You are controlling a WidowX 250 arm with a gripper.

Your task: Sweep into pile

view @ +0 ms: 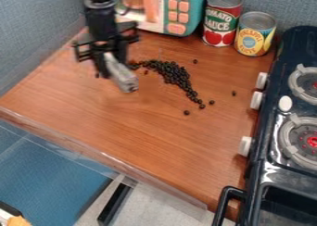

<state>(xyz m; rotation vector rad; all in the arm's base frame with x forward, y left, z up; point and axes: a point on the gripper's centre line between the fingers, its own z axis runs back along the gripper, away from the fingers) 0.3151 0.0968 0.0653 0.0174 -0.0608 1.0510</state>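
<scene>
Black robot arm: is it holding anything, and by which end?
Yes: its pincer holds a short grayish stick by the upper end; the lower end juts out free.

Tomato sauce can, far side: "TOMATO SAUCE", on its label.
Yellow-labelled can, just right: lettering, not surely readable.

A toy kitchen corner
Wood-look counter, a small dark stove with burners and white knobs, a teal microwave with orange buttons, a red can, a yellow can
</scene>
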